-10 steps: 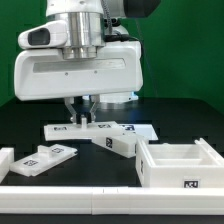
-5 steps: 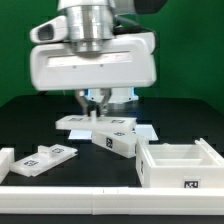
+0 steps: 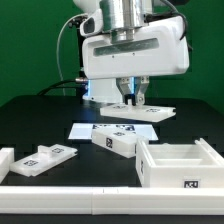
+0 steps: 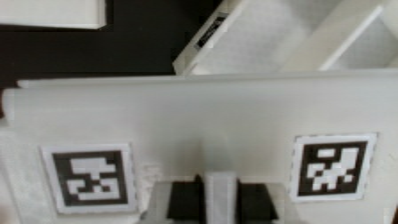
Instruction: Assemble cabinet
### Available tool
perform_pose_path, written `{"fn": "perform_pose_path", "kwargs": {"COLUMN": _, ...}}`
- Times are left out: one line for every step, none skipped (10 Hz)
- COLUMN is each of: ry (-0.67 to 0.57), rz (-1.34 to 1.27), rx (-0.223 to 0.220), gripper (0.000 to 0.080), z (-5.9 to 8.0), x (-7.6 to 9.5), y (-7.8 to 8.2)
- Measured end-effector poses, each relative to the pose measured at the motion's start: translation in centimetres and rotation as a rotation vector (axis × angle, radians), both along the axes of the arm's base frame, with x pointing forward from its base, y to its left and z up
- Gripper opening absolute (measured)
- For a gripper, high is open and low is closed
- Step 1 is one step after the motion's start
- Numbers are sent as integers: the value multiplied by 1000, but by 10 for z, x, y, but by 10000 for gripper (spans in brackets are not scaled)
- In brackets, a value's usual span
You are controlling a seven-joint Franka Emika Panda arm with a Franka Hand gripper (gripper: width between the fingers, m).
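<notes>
My gripper [image 3: 131,98] is shut on a flat white cabinet panel [image 3: 150,111] and holds it level above the table, right of centre in the exterior view. In the wrist view the panel [image 4: 196,120] fills the frame with two tags on it, and my fingers [image 4: 178,203] clamp a small raised tab on its face. The large open cabinet box body [image 3: 178,163] stands at the front on the exterior view's right, and it also shows in the wrist view [image 4: 294,40]. A small tagged cabinet piece [image 3: 116,143] lies mid-table. Another tagged flat piece [image 3: 46,158] lies at the front on the exterior view's left.
The marker board [image 3: 84,130] lies flat on the black table, partly under the small piece. A white rail [image 3: 70,181] runs along the table's front edge, with a white block [image 3: 5,158] at its far end on the exterior view's left.
My arm has moved toward the exterior view's right and lifted the white panel with it. The marker board, partly covered before, now shows more.
</notes>
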State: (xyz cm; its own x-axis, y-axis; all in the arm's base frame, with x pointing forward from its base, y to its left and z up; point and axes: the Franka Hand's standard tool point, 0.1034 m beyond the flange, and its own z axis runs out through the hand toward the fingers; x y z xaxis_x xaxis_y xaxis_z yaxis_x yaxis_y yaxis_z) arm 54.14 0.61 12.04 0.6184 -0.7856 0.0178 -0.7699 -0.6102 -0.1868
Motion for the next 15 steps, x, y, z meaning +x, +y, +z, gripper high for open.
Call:
{"fn": "perform_pose_path", "kwargs": {"ry": 24, "rz": -114, "rx": 26, "gripper": 64, "z": -1, "x": -6, "y": 6}}
{"fn": "perform_pose_path", "kwargs": {"ry": 80, "rz": -244, "rx": 49, "gripper": 64, "z": -4, "x": -22, "y": 16}}
{"fn": "perform_pose_path", "kwargs": {"ry": 127, "rz": -357, "rx": 73, "gripper": 64, "z": -10, "x": -39, "y": 22}}
{"fn": "perform_pose_path", "kwargs": {"ry": 182, "rz": -479, "rx": 85, "gripper": 64, "z": -13, "x": -53, "y": 32}}
{"fn": "perform_pose_path", "kwargs": {"ry": 205, "rz": -582, "rx": 92, "gripper": 64, "z": -16, "x": -59, "y": 44}}
{"fn": "perform_pose_path", "kwargs": {"ry": 207, "rz": -608, "rx": 107, "gripper": 64, "z": -16, "x": -57, "y": 45}}
{"fn": "perform_pose_path", "kwargs": {"ry": 211, "rz": -633, "rx": 116, "gripper": 64, "z": -16, "x": -57, "y": 45}}
{"fn": "perform_pose_path", "kwargs": {"ry": 212, "rz": -632, "rx": 119, "gripper": 64, "z": -16, "x": -57, "y": 47}}
{"fn": "perform_pose_path", "kwargs": {"ry": 214, "rz": -626, "rx": 119, "gripper": 64, "z": -16, "x": -58, "y": 48}}
{"fn": "perform_pose_path", "kwargs": {"ry": 259, "rz": -663, "rx": 116, "gripper": 64, "z": -20, "x": -69, "y": 53}}
{"fn": "perform_pose_path", "kwargs": {"ry": 299, "rz": -697, "rx": 108, "gripper": 64, "z": -28, "x": -82, "y": 60}}
{"fn": "perform_pose_path", "kwargs": {"ry": 350, "rz": -714, "rx": 104, "gripper": 64, "z": -37, "x": -91, "y": 62}}
{"fn": "perform_pose_path", "kwargs": {"ry": 359, "rz": -716, "rx": 56, "gripper": 64, "z": -40, "x": -93, "y": 66}}
{"fn": "perform_pose_path", "kwargs": {"ry": 327, "rz": -677, "rx": 7, "gripper": 64, "z": -38, "x": -93, "y": 72}}
{"fn": "perform_pose_path", "kwargs": {"ry": 325, "rz": -685, "rx": -25, "gripper": 64, "z": -39, "x": -96, "y": 85}}
